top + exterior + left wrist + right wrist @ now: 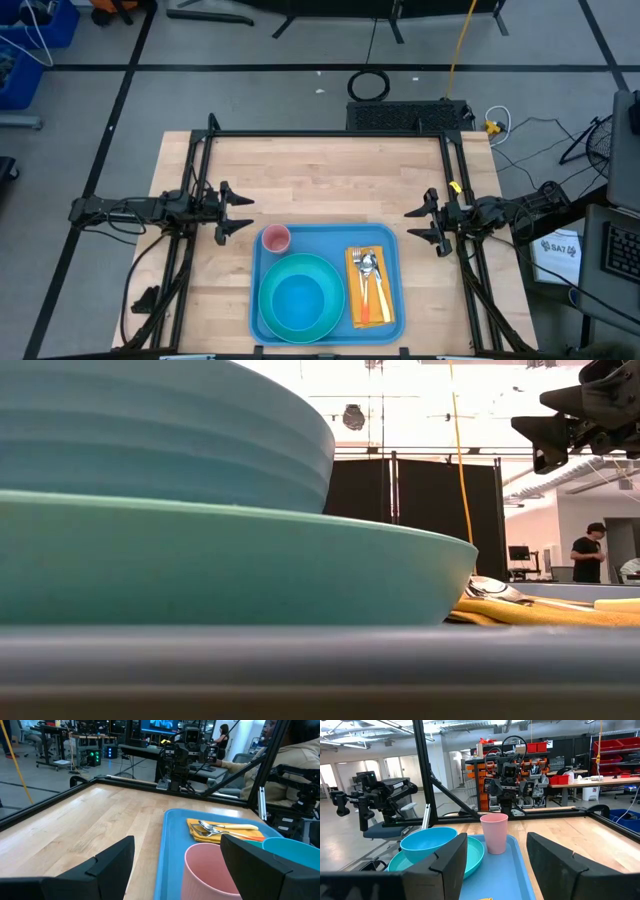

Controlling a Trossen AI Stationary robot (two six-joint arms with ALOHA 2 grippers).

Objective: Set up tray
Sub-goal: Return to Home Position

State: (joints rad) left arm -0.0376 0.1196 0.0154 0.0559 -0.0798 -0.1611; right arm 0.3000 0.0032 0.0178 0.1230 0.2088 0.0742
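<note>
A pale wooden table (pixel 320 170) fills the black frame. At its left edge the left gripper (pixel 238 212) hangs above the wood with jaws spread wide, holding nothing. The tray (pixel 322 240) lies at the table's near middle and carries a pink cup (pixel 275 238), a teal plate (pixel 270 290) under a blue bowl (pixel 300 303), and a yellow napkin (pixel 388 262) bearing cutlery (pixel 370 285). Just right of the tray, the right gripper (pixel 416 225) hovers, likewise spread and empty.

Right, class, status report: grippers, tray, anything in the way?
Left gripper, right gripper: jaws open, empty, flanking the tray. Tray set: plate, bowl, cup, napkin, cutlery. Nothing obstructing.
</note>
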